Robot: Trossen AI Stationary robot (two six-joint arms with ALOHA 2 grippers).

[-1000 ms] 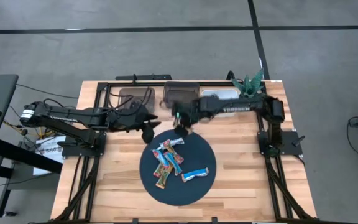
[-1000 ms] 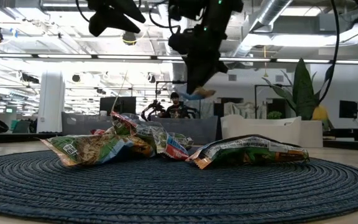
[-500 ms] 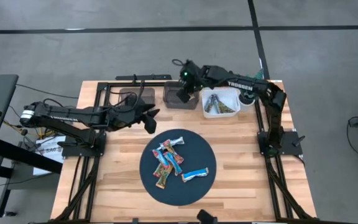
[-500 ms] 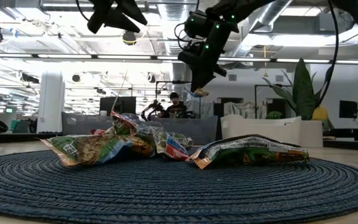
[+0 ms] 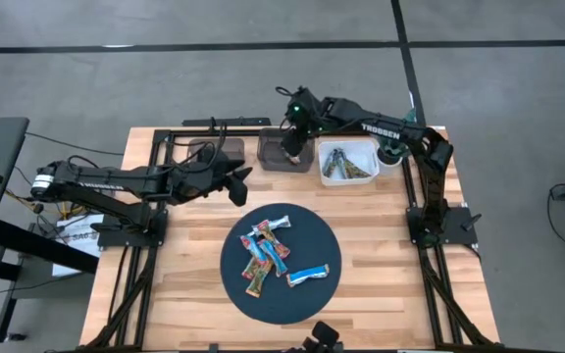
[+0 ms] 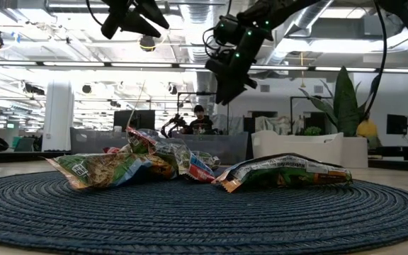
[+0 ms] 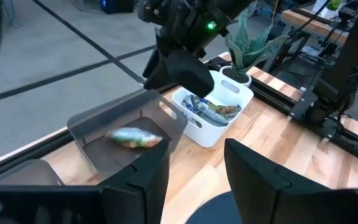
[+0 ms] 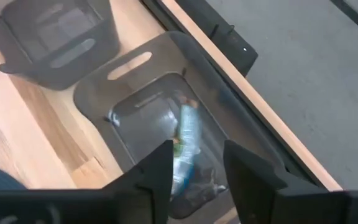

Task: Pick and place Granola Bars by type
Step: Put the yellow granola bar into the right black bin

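Note:
Several granola bars (image 5: 266,253) lie in a loose heap on the round dark mat (image 5: 307,235), with a blue-white one (image 5: 307,276) apart on the mat's right. My right gripper (image 5: 290,145) hangs open over the middle grey bin (image 5: 275,157) at the far edge. Below its fingers a blue-white bar (image 8: 185,140) shows blurred inside that bin (image 7: 114,124). My left gripper (image 5: 235,188) stands open in the air left of the mat's far edge, with nothing between its fingers (image 7: 148,171).
A white bin (image 5: 361,149) holding several bars stands right of the middle grey bin. Another grey bin (image 5: 214,155) stands left of it. A potted plant (image 5: 396,132) is at the far right corner. Bare wood lies around the mat.
My right gripper has gone from above the mat's far edge toward the table's far edge, carrying a bar, and now hangs over the middle grey bin. It has let go, and the bar is now in that bin.

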